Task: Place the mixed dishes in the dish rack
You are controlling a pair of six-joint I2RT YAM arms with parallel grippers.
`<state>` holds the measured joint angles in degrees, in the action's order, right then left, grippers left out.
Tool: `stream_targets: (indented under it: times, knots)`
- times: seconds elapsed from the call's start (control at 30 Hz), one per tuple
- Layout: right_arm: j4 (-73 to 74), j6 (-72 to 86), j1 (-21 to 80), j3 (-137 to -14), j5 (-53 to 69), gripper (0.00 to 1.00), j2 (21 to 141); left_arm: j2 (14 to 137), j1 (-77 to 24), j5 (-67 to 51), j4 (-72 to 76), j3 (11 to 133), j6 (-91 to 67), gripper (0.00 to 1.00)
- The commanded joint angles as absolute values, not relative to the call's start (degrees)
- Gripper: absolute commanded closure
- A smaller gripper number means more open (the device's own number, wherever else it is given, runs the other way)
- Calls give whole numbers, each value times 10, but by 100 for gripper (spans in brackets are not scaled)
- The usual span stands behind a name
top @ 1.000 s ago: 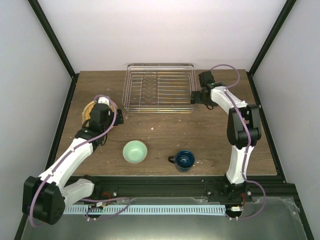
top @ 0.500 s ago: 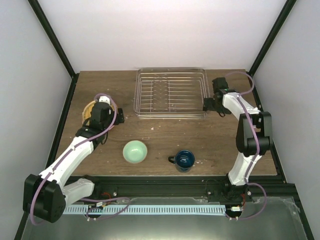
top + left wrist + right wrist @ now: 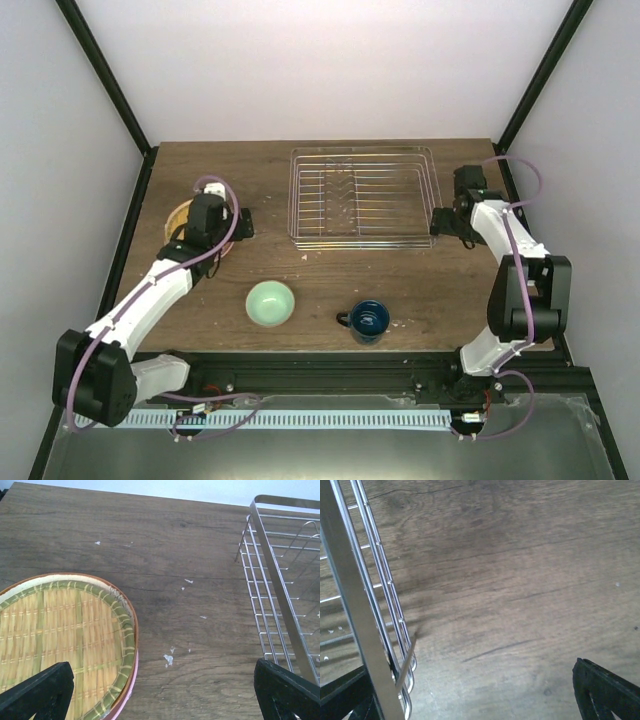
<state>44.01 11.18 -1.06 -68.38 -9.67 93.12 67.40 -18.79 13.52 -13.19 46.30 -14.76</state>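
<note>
The wire dish rack [image 3: 362, 240] stands at the back middle of the table, holding nothing. My right gripper [image 3: 448, 224] is open at its right end; in the right wrist view [image 3: 475, 700] one finger [image 3: 342, 692] sits just inside the rack's wall [image 3: 355, 605], the other out over bare wood. My left gripper [image 3: 218, 228] hangs open at the right rim of a plate stack [image 3: 177, 222]. The top plate [image 3: 60, 640] has a woven straw look with a green rim, and a pink plate's edge [image 3: 127, 685] shows beneath. A mint-green bowl [image 3: 270, 303] and a dark blue mug [image 3: 368, 320] stand near the front.
The rack's left end [image 3: 280, 595] shows at the right of the left wrist view, with bare wood and a few white flecks [image 3: 168, 658] between it and the plates. Black frame posts and white walls close in the table on three sides.
The dish rack has slid to the right along the back of the table, together with my right gripper. My left arm has shifted slightly by the plate stack.
</note>
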Motion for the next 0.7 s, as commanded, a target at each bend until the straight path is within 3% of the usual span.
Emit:
stream_targets:
  times: [0.0, 0.47, 0.67]
  knots:
    - [470, 115, -26, -684, -107, 0, 894, 697, -187, 115, -121, 500, -140, 0]
    - [423, 103, -26, -714, -31, 0, 883, 844, -189, 19, -69, 613, -152, 0]
    - [408, 109, -23, -722, -11, 0, 931, 895, -200, -5, -53, 645, -155, 0]
